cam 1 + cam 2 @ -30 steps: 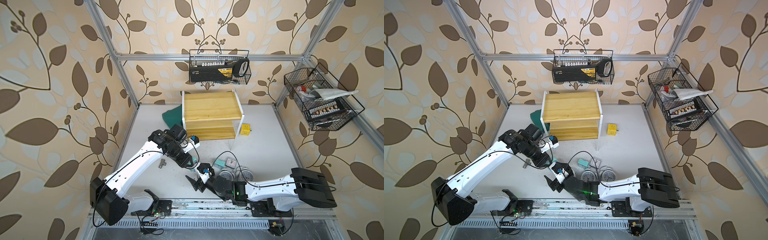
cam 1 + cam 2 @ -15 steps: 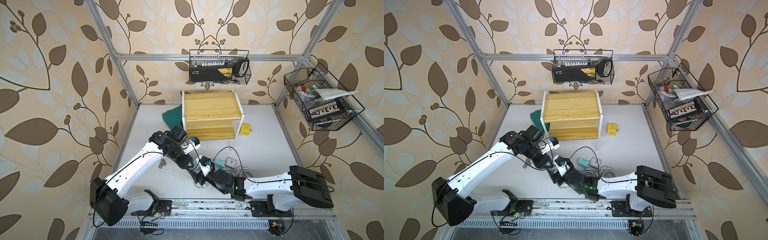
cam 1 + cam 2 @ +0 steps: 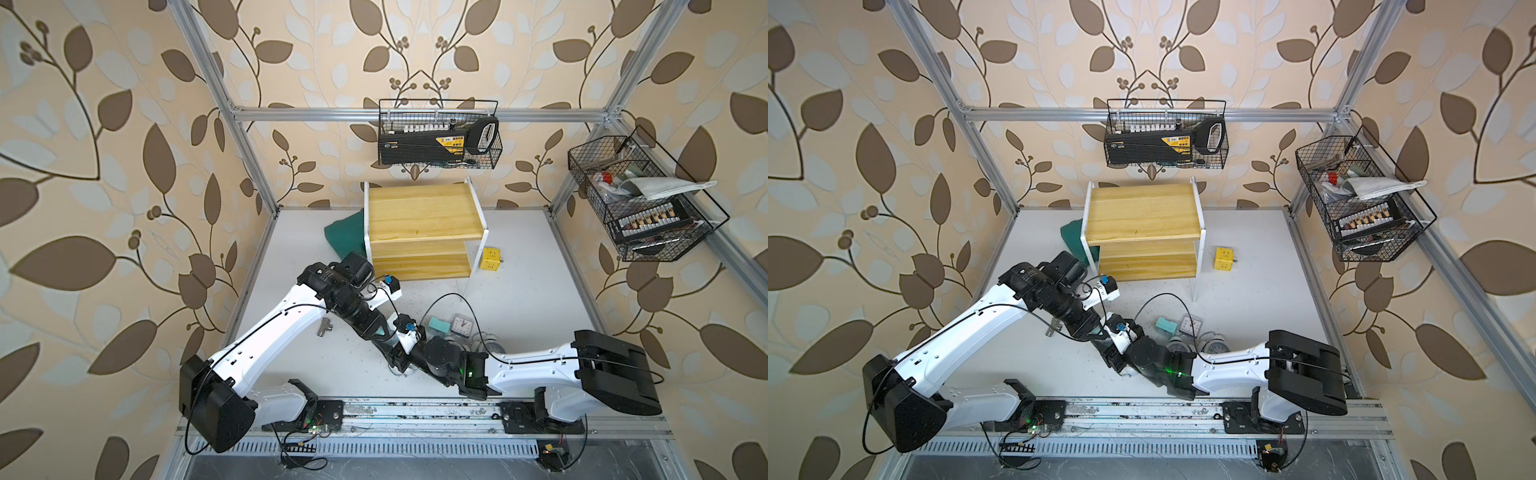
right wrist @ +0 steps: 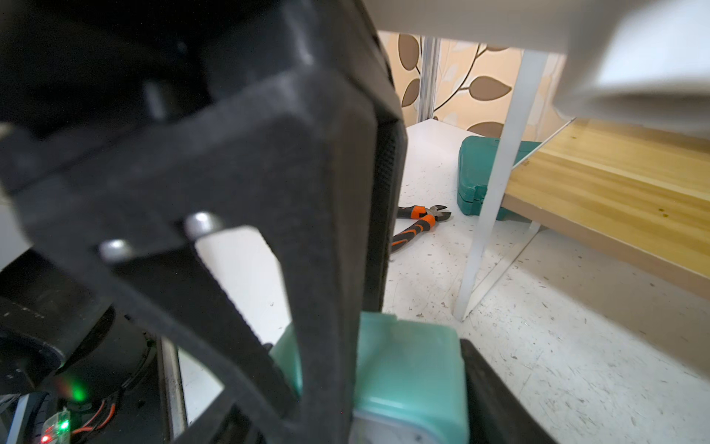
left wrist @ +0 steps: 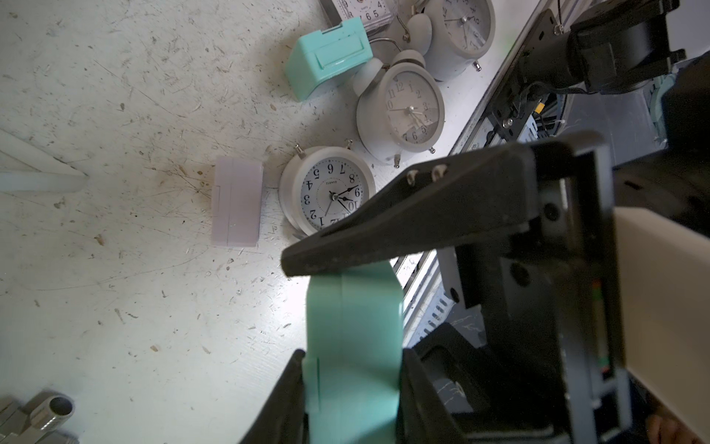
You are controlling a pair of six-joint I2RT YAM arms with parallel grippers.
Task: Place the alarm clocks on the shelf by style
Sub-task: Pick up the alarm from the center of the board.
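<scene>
Teal square clock hung above the counter, well short of the shelf, clenched between the left fingers. One of the right fingers lay across its far end; whether they gripped, could not tell. Judged best to seat the right hold squarely before the left released.

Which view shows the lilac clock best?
Left wrist view: the lilac clock lies in full sight on the table, nothing in front of it, beside a round clock. In both top views I can't make it out. The right wrist view misses it altogether.
</scene>
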